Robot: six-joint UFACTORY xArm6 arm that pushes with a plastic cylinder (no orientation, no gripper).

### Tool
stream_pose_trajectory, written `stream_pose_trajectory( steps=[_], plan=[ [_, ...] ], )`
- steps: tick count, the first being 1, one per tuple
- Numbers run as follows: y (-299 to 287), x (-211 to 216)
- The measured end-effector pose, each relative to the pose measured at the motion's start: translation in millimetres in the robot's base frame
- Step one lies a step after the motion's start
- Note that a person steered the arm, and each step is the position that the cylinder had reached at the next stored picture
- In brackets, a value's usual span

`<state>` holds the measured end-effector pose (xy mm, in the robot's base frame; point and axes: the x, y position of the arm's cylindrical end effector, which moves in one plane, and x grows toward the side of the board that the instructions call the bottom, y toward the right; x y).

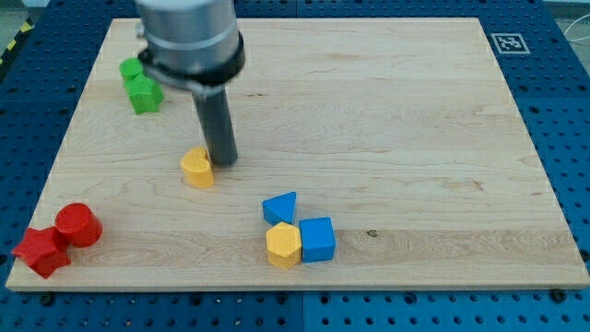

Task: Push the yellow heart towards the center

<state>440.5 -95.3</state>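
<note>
The yellow heart (197, 169) lies on the wooden board (387, 120), left of the middle. My tip (224, 163) stands just to the heart's right, touching or almost touching its upper right side. The dark rod rises from there to the grey arm body at the view's top left.
A blue triangle (281, 207), a yellow hexagon (284, 245) and a blue cube (317, 239) cluster below the middle. Two green blocks (140, 88) sit at the upper left, partly behind the arm. A red cylinder (78, 225) and a red star-like block (41, 251) sit at the lower left corner.
</note>
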Motion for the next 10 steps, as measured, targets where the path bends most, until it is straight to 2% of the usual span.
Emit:
stream_pose_trajectory(
  steps=[1, 3, 4, 6, 8, 10],
  plan=[
    [0, -25],
    [63, 31],
    [65, 35],
    [1, 52],
    [-1, 68],
    [-52, 69]
  ],
)
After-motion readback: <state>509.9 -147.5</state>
